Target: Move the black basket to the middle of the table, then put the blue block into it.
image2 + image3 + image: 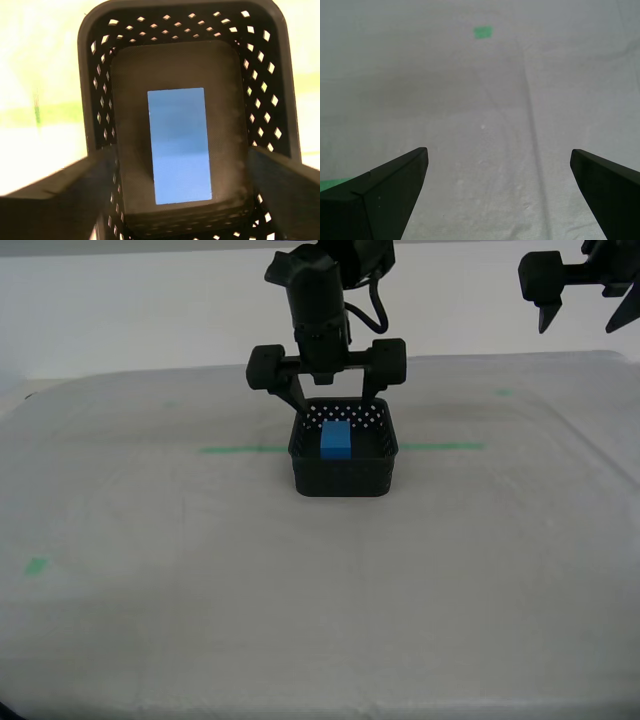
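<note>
Two grippers are in your pictures, and you can read both as spread with nothing between the fingers. My second gripper (pixel 336 400) hangs directly over the black basket (pixel 344 475), its jaws wide apart, one finger (pixel 55 200) at each side of the basket's opening, and you can see that they grip neither the walls nor the block. Below it, the blue block (pixel 179 145) lies flat on the basket floor, roughly central and clear of the perforated walls. The basket itself sits on the table (pixel 150 590) near the middle, right on the thin green tape line (pixel 240 449), which shows on both sides of it. My first gripper (pixel 585 300) is raised at the exterior view's upper right, well apart from the basket, its jaws open over bare cloth near a small green mark (pixel 483 32).
</note>
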